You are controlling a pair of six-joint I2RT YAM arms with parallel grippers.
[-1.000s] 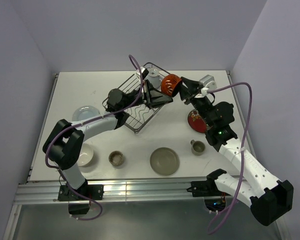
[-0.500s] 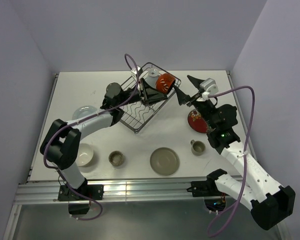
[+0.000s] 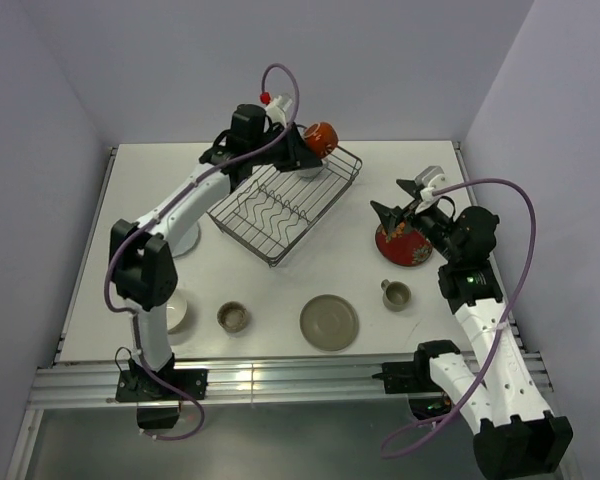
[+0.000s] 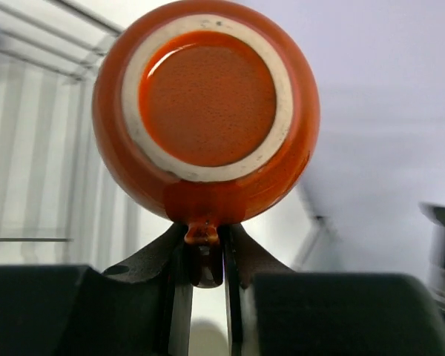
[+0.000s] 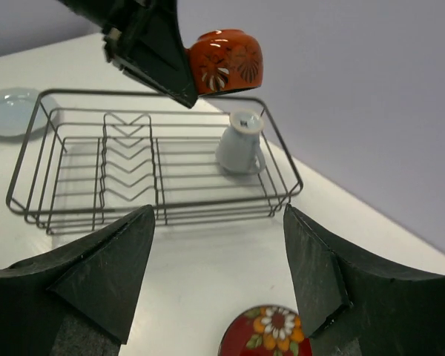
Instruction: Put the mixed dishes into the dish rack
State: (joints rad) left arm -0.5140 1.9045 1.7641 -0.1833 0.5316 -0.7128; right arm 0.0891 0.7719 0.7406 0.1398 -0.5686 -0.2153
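My left gripper (image 3: 305,147) is shut on the handle of the orange-red mug (image 3: 321,136) and holds it upside down above the far right corner of the dish rack (image 3: 280,205). The left wrist view shows the mug's base (image 4: 208,96) and my gripper (image 4: 205,248) pinching its handle. My right gripper (image 3: 395,207) is open and empty, above the red floral plate (image 3: 400,247). The right wrist view shows the rack (image 5: 156,167), a blue-grey cup (image 5: 239,142) upside down in it, the mug (image 5: 224,59) and the red floral plate (image 5: 274,334).
An olive-grey plate (image 3: 329,321), a small grey cup (image 3: 396,294) and a beige cup (image 3: 233,317) stand along the near side. A cream bowl (image 3: 175,312) and a pale plate (image 3: 185,238) lie at the left, partly behind my left arm.
The mug passed from between both grippers to my left gripper, which carried it down and back over the rack's far corner. My right gripper drew back right, above the red plate.
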